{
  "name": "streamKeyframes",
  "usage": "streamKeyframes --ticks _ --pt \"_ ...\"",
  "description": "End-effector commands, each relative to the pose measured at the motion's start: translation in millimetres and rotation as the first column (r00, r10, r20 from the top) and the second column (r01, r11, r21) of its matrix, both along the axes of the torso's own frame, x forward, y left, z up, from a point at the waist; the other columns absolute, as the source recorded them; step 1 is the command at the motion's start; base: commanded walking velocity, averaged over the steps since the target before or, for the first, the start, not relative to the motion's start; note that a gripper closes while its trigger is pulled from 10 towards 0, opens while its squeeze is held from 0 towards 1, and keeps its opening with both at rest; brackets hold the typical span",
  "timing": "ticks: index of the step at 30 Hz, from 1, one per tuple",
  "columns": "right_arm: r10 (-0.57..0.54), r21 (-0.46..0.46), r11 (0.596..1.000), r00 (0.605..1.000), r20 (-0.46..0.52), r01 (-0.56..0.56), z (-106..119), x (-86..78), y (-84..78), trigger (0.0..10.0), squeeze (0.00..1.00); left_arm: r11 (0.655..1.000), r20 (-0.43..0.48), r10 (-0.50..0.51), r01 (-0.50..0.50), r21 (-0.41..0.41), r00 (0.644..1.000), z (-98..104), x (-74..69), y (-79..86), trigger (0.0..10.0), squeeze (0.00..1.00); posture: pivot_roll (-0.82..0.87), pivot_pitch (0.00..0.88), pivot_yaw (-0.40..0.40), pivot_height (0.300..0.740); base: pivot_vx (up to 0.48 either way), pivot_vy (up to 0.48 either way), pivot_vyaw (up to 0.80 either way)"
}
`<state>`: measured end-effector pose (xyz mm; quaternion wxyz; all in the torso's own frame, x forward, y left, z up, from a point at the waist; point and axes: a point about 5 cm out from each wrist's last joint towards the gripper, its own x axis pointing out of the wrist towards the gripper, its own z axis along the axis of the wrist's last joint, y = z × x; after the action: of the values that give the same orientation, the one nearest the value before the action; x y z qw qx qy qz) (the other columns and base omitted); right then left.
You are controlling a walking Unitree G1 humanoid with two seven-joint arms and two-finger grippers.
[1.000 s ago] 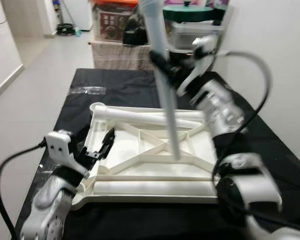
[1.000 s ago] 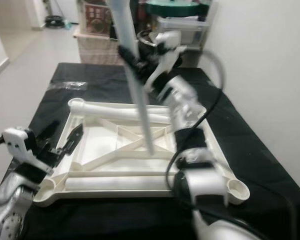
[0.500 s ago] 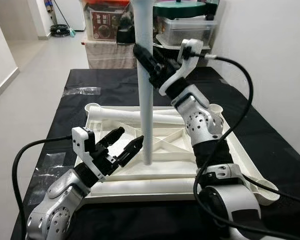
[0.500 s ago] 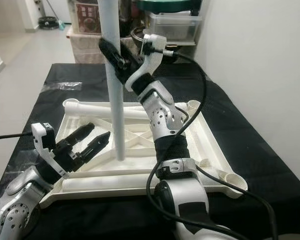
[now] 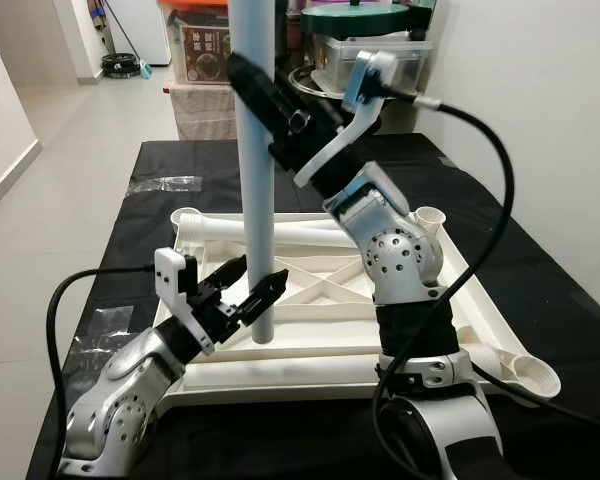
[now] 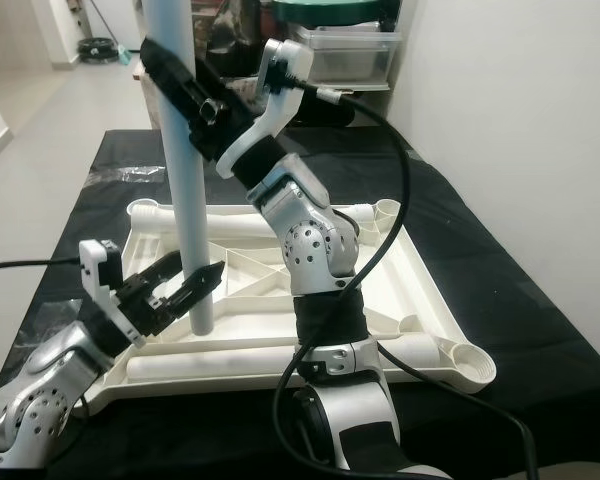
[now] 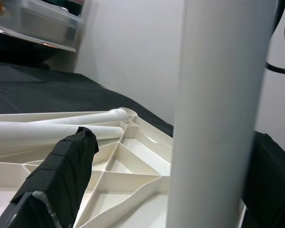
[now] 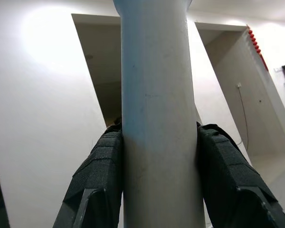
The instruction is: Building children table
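A white plastic tabletop [image 5: 325,352] lies upside down on the black-covered table. My right gripper [image 5: 265,95] is shut on a long white table leg [image 5: 258,200] near its upper end and holds it upright over the tabletop's left part. In the right wrist view the leg [image 8: 156,118] is pressed between both pads [image 8: 97,180]. My left gripper [image 5: 252,287] is open, its fingers on either side of the leg's lower end; in the left wrist view one finger [image 7: 61,175] stands apart from the leg [image 7: 213,114]. Whether the leg's foot touches the tabletop is unclear.
Another white leg [image 5: 310,228] lies along the tabletop's far side. Open corner sockets [image 5: 538,375] stick out at the right. Storage boxes [image 5: 205,45] stand behind the table, a white wall [image 5: 540,120] at the right, tiled floor [image 5: 70,150] at the left. Plastic wrap [image 5: 165,183] lies far left.
The right gripper has swung the leg from a tilt to upright and carried it leftward. The left gripper has come in from the tabletop's left edge to flank the leg's lower end.
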<state>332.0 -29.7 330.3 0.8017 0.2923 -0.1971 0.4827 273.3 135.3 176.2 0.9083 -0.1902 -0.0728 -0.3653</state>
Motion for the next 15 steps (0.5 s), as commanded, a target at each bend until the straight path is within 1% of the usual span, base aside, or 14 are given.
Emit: streamKeyframes --ticks 1,3,4,5,6,9,10,15 --pt "0.021 0.012 1.000 1.000 0.012 -0.021 3.9 -5.5 2.0 0.0 0.00 0.999 -0.014 -0.038 0.039 0.031 0.999 -2.9 1.9 -6.4 10.0 0.00 0.01 0.000 -0.012 0.740 0.000 0.000 0.00" --pt "0.039 0.009 0.999 0.999 0.006 -0.039 3.8 -9.0 4.5 0.0 0.00 0.994 -0.019 -0.093 0.093 0.048 0.996 -3.2 3.1 -17.0 10.0 0.00 0.00 0.000 -0.008 0.740 0.000 0.000 0.00" --pt "0.039 0.009 0.999 0.999 0.006 -0.039 3.8 -9.0 4.5 0.0 0.00 0.994 -0.019 -0.093 0.093 0.048 0.996 -3.2 3.1 -17.0 10.0 0.00 0.00 0.000 -0.008 0.740 0.000 0.000 0.00" --pt "0.045 0.007 0.999 0.999 0.005 -0.045 3.9 -10.0 5.6 0.0 0.00 0.991 -0.018 -0.121 0.122 0.057 0.992 -3.1 2.7 -21.8 10.0 0.00 0.00 0.000 -0.006 0.740 0.000 0.000 0.00" --pt "0.049 0.004 0.999 0.999 0.002 -0.049 3.8 -11.3 6.1 0.0 0.00 0.988 -0.018 -0.141 0.142 0.066 0.990 -3.3 2.6 -25.9 3.9 0.00 0.00 0.000 -0.006 0.740 0.000 0.000 0.00" --pt "0.052 0.002 0.999 0.999 0.000 -0.052 3.7 -12.0 6.3 0.0 0.00 0.986 -0.018 -0.152 0.153 0.073 0.988 -3.4 2.5 -28.2 3.9 0.00 0.00 0.000 -0.006 0.740 0.000 0.000 0.00" --pt "0.051 -0.002 0.999 0.999 -0.002 -0.051 3.0 -12.2 6.5 0.0 0.00 0.983 -0.015 -0.158 0.159 0.089 0.987 -4.2 2.0 -30.1 0.0 0.00 0.00 0.000 -0.004 0.740 0.000 0.000 0.00" --pt "0.047 -0.006 0.999 0.999 -0.006 -0.047 2.3 -12.6 6.1 0.0 0.00 0.983 -0.017 -0.155 0.156 0.099 0.988 -5.8 1.2 -30.4 0.0 0.00 0.00 0.000 -0.005 0.740 0.000 0.000 0.00"
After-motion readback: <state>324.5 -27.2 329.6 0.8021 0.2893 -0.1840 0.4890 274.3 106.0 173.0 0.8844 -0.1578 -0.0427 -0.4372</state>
